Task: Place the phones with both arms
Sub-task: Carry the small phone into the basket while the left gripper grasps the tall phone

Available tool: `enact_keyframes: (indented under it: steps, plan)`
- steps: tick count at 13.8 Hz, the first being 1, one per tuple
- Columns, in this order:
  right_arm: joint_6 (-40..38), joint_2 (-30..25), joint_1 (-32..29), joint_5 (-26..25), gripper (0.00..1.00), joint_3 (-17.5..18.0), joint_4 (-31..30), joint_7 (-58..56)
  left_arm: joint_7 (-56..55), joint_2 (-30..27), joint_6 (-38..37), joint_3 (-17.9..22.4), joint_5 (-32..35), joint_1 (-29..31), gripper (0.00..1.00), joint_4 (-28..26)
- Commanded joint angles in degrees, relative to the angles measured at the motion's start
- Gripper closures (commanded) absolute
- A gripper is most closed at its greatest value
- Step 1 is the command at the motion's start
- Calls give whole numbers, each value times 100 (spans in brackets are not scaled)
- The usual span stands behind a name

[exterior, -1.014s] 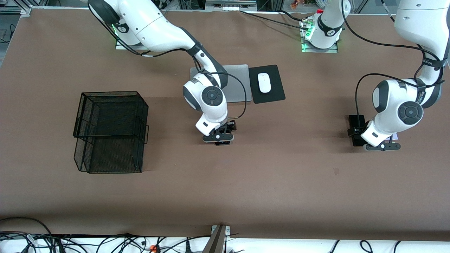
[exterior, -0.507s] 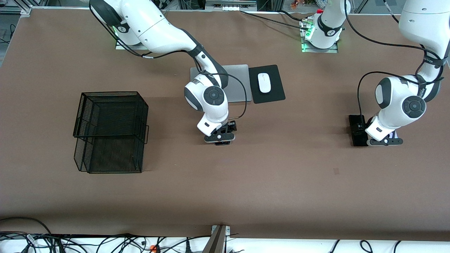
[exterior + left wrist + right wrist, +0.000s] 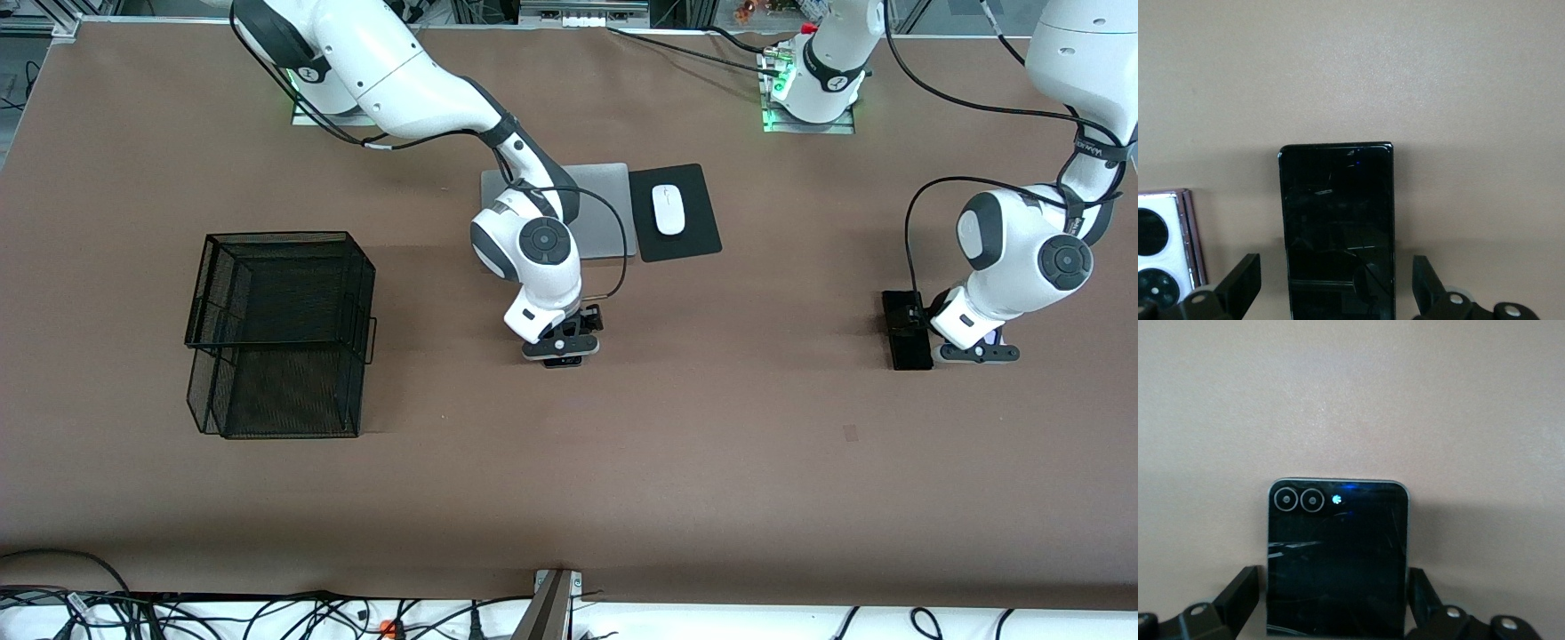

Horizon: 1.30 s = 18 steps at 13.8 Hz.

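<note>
Straddling the long black slab phone (image 3: 1337, 230) at frame right, left claw (image 3: 1337, 293) is spread; right claw (image 3: 1335, 607), spread, brackets the black flip phone (image 3: 1337, 557) mid-counter (image 3: 711, 462); lilac-white flip phone (image 3: 1161, 250) alongside.

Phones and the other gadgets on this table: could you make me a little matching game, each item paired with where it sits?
Things:
1. long black slab phone
2. small black flip phone
3. white mouse
4. wire basket

Places:
A. on the black pad beside the grey laptop
B. at the right arm's end of the table
C. between the open fingers of the left gripper
D. between the open fingers of the right gripper

Pairs: 1-C, 2-D, 3-A, 4-B
</note>
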Motion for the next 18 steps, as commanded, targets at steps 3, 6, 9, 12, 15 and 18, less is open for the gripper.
enact_keyframes:
  steps: [3, 6, 9, 12, 15, 18]
  plan:
    - [26, 157, 66, -193, 10, -63, 169, -1, 192, 91, 329, -88, -132, 82, 0, -137]
    - [9, 122, 57, -185, 91, -63, 178, -10, 192, 180, 479, -88, -132, 143, 0, -190]
    - [-603, -315, 48, -141, 100, -325, 178, -80, 201, 346, 812, -88, -132, 161, 0, -278]
    - [-2008, -1272, -232, -114, 100, -493, 117, -124, 201, 373, 822, -88, -132, 161, 0, -278]
    - [-3091, -1959, -645, -105, 100, -642, 108, -623, 192, 399, 822, -88, -132, 161, 0, -278]
    - [-3785, -2504, -944, -44, 100, -950, -76, -1649, 175, 417, 813, -88, -132, 161, 19, -278]
